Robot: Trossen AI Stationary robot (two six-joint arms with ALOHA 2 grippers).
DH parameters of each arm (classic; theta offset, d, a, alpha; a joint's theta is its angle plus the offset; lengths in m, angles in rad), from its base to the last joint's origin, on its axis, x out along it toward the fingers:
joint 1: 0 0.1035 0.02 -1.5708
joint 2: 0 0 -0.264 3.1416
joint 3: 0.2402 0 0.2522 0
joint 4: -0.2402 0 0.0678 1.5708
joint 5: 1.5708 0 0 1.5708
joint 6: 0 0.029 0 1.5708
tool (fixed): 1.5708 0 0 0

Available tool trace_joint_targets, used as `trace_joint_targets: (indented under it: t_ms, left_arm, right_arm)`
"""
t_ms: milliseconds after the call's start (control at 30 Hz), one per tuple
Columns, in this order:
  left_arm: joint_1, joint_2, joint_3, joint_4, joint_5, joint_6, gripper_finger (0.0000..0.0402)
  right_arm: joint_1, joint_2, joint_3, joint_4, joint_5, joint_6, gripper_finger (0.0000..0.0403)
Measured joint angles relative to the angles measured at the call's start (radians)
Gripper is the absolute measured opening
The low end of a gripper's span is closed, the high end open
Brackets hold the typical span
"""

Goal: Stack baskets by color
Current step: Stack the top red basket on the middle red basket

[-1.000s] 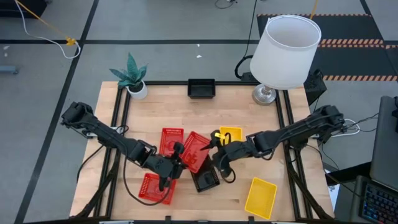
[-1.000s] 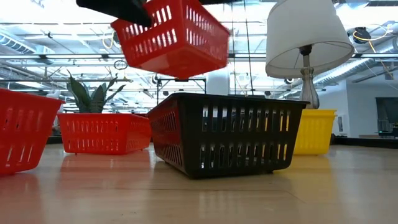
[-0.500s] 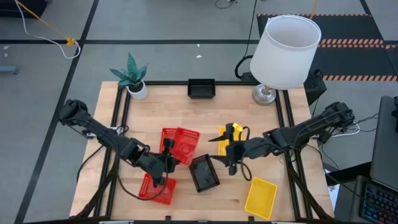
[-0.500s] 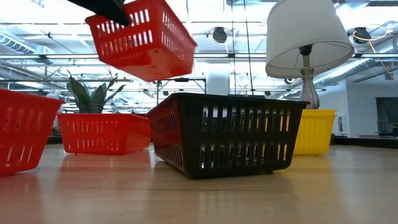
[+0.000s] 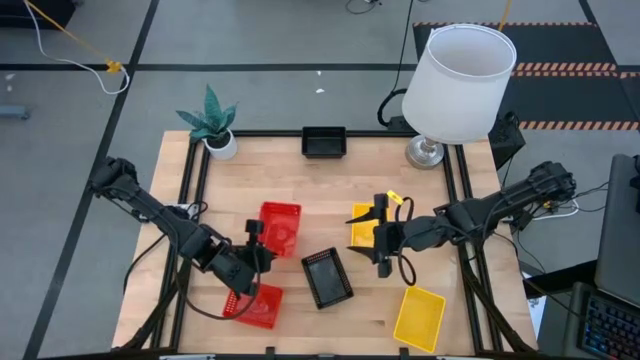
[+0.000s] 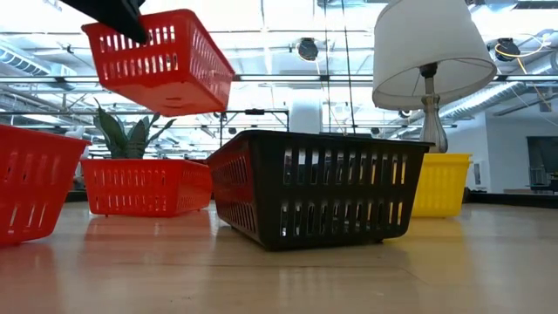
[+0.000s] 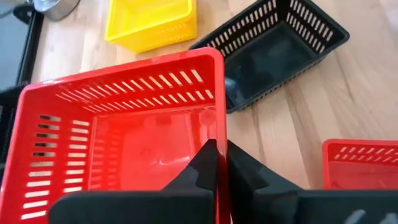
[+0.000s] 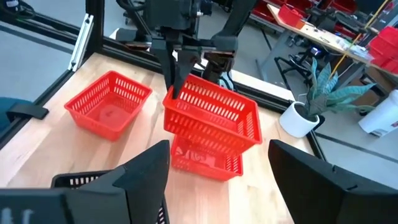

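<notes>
My left gripper [image 5: 257, 240] is shut on a red basket [image 5: 281, 222] and holds it in the air, right over a second red basket [image 8: 205, 157] that stands on the table. A third red basket [image 5: 255, 306] sits near the front edge. My right gripper [image 5: 380, 246] hovers open, with nothing between its fingers, over a yellow basket [image 5: 362, 226]. A black basket [image 5: 328, 278] stands upright between the two arms. Another yellow basket [image 5: 420, 318] lies at the front right, and another black one [image 5: 323, 141] at the far edge. My left gripper pinches one side wall of the red basket at its rim [image 7: 219, 127], one finger [image 7: 204, 163] inside the basket and the other [image 7: 241, 169] outside. It comes slanting down from the table's left near side. The basket is lifted clear, opening up, slightly tilted.
A white lamp [image 5: 460, 85] stands at the far right corner and a potted plant [image 5: 212, 125] at the far left. Bare wood lies across the middle far part of the table [image 5: 330, 185].
My left gripper has carried the red basket toward the table's left and slightly up, turning it more level, until it hangs over the red basket on the table. My right gripper has risen and drawn back toward the right, away from the black basket, staying open.
</notes>
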Motion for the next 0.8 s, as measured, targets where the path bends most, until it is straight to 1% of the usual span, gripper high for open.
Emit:
trace_joint_targets:
  t_ms: [67, 167, 267, 400, 567, 700, 800]
  left_arm:
    - [0.000, 0.000, 0.000, -0.002, -0.014, -0.030, 0.0007]
    - [0.000, 0.000, 0.000, -0.005, -0.051, -0.051, 0.0011]
    - [0.001, 0.000, 0.000, -0.006, -0.056, -0.050, 0.0016]
    - [0.000, 0.001, -0.002, -0.016, -0.056, -0.051, 0.0007]
    - [0.010, 0.001, -0.065, 0.009, -0.056, -0.049, 0.0018]
    - [0.020, 0.002, -0.122, 0.024, -0.056, -0.056, 0.0008]
    - [0.030, 0.002, -0.156, 0.046, -0.055, -0.048, 0.0012]
  right_arm:
    - [0.000, -0.002, 0.000, -0.006, 0.000, 0.002, 0.0265]
    - [0.000, -0.002, 0.000, -0.018, 0.000, 0.013, 0.0265]
    - [0.000, -0.002, 0.000, -0.039, 0.000, 0.024, 0.0265]
    - [0.000, -0.002, 0.000, -0.041, 0.000, 0.026, 0.0265]
    - [0.000, -0.002, 0.000, -0.041, 0.000, 0.030, 0.0265]
    - [0.000, -0.002, 0.000, -0.044, 0.000, 0.047, 0.0265]
    - [0.000, -0.002, 0.000, -0.048, 0.000, 0.050, 0.0265]
